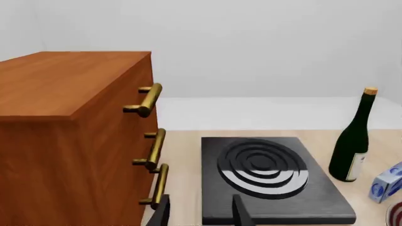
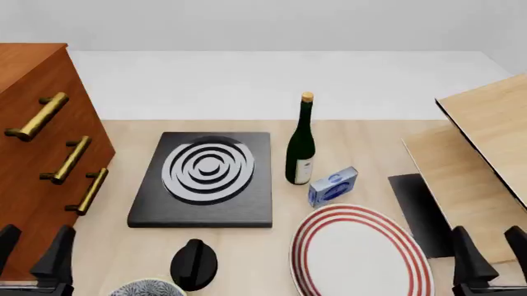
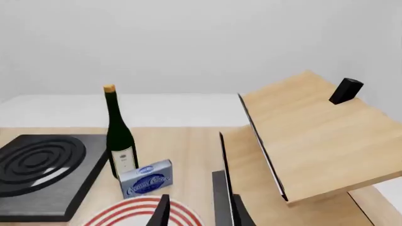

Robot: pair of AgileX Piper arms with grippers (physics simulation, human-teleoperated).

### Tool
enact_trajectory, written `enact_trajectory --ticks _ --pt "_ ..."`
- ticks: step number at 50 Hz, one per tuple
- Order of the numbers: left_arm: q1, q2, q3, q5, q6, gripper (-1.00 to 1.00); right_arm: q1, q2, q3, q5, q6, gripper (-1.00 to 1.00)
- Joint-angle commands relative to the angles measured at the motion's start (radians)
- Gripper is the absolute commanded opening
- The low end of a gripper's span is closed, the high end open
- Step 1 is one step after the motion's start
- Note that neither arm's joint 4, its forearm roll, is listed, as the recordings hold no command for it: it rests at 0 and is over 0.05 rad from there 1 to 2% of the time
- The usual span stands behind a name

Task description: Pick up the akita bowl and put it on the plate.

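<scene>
Only the top of the akita bowl [image 2: 148, 288] shows, a blue-and-white patterned rim at the bottom edge of the front view, left of centre. The plate [image 2: 360, 253], large and white with red rings, lies empty at the front right; part of its rim appears in the right wrist view [image 3: 119, 215] and a sliver in the left wrist view [image 1: 396, 215]. My left gripper [image 2: 33, 254] is open at the front left, left of the bowl and apart from it. My right gripper [image 2: 492, 256] is open at the front right, beside the plate's right edge. Both hold nothing.
A black square stove [image 2: 206, 176] with white rings sits mid-table, with a black knob-like object [image 2: 194, 264] in front of it beside the bowl. A wine bottle [image 2: 300, 148] and a blue box [image 2: 332, 186] stand behind the plate. A wooden drawer cabinet [image 2: 33, 142] rises at left and tilted wooden boards [image 2: 485, 142] at right.
</scene>
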Motion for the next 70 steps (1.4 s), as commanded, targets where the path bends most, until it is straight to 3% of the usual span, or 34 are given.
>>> enact_trajectory --ticks 1,15,17,25,37,40,43,49,64,66,69,70 --pt "0.000 0.016 0.001 -0.007 -0.019 1.00 0.011 0.001 -0.016 -0.008 -0.016 1.00" --pt "-0.002 0.062 0.005 -0.048 -0.033 1.00 0.006 0.002 -0.138 0.068 -0.045 1.00" --pt "-0.002 0.063 0.005 -0.048 -0.033 1.00 0.000 -0.006 -0.161 0.081 -0.011 1.00" --pt "-0.002 0.068 0.005 -0.048 -0.033 1.00 0.029 0.035 -0.211 0.093 -0.020 1.00" --pt "0.002 0.069 0.005 -0.043 -0.031 1.00 0.149 0.264 -0.269 0.018 -0.086 1.00" --pt "0.000 0.066 0.005 -0.040 -0.030 1.00 0.161 0.396 -0.394 0.023 -0.107 1.00" --pt "-0.001 0.062 0.005 -0.035 -0.030 1.00 0.179 0.433 -0.451 0.053 -0.091 1.00" --pt "-0.001 0.060 0.005 -0.030 -0.032 1.00 0.240 0.504 -0.546 0.109 -0.006 1.00" --pt "0.001 0.070 0.005 -0.035 -0.034 1.00 0.419 0.708 -0.749 0.309 0.055 1.00" --pt "0.001 0.066 0.005 -0.031 -0.031 1.00 0.438 0.727 -0.761 0.336 0.080 1.00" --pt "-0.001 0.059 0.005 -0.024 -0.026 1.00 0.460 0.759 -0.782 0.380 0.161 1.00" --pt "-0.002 0.057 0.005 -0.022 -0.024 1.00 0.471 0.767 -0.790 0.392 0.161 1.00"
